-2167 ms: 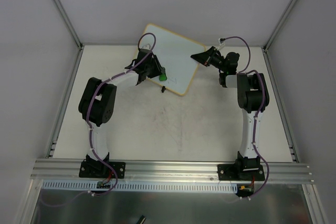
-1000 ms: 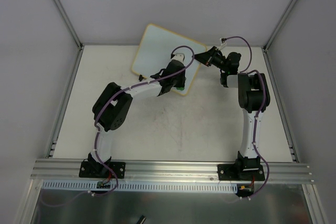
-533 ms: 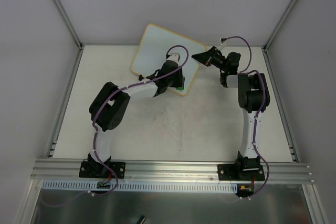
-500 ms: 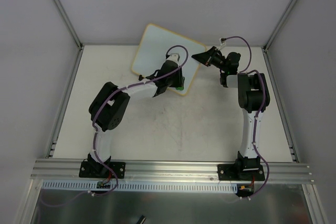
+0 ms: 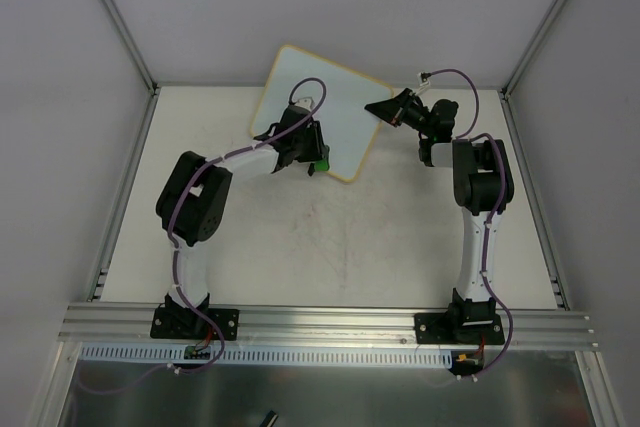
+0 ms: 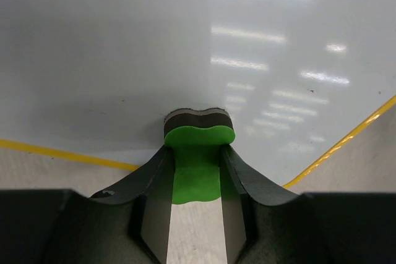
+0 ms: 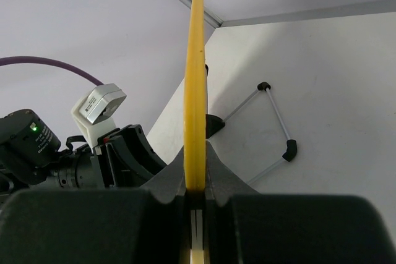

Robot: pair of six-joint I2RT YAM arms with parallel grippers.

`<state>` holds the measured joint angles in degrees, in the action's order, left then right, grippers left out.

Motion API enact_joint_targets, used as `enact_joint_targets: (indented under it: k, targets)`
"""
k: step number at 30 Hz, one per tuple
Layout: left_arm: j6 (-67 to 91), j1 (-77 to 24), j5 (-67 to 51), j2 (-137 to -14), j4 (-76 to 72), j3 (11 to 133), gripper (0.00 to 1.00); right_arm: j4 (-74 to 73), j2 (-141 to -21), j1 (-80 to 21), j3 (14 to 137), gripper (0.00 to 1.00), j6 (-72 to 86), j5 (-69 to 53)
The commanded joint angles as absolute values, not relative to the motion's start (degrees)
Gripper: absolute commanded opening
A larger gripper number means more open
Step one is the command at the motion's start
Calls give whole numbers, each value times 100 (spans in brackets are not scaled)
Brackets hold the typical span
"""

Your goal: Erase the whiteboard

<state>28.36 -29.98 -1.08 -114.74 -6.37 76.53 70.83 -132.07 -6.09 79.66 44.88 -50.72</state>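
**Wiping step, seen from above the rig.** The small square whiteboard with a thin yellow-wood frame [image 5: 335, 107] stands tilted at the far side of the pale table [image 5: 350, 247], with its lower edge near the table surface.

The right gripper [image 5: 380, 109] has its fingers [image 7: 213, 165] pinching the frame at the board's right corner. In its wrist view the frame appears edge-on, as a yellow strip rising from between them.

The left gripper [image 6: 197, 153] has its fingers [image 6: 154, 177] clamped on a small green eraser block with a dark felt face [image 6: 198, 133]. The felt touches the white surface just above the board's lower frame edge.

The step in hand appears to be an erasing stroke. Where the left wrist view shows the surface, only faint specks and lamp reflections can be seen. Whether any writing is left elsewhere cannot be told.

The next move likely calls for even pressure on the felt and a sweep across the uncovered area, with the right grip steady so the board does not swing.

Count: one whiteboard, one eraser, two arms.
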Motion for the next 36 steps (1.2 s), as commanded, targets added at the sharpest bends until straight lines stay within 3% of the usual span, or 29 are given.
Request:
enact_joint_targets:
  k: [1,15,28,36]
  targets:
    - [2777,-2663,808,-11988,720,7909,0,8508,-12946,-712,8156,0,5071,-5396]
    - [3559,-2171,642,-12006,1125,8112,0,8534,-12973,-712,8156,0,5089,-5396]
    - [4842,-1873,1248,-11856,1116,8613,0,8587,-12955,-712,8130,0,5124,-5388]
    - [5080,-1477,361,-12041,854,8816,0,8596,-12964,-721,8156,0,5133,-5388]
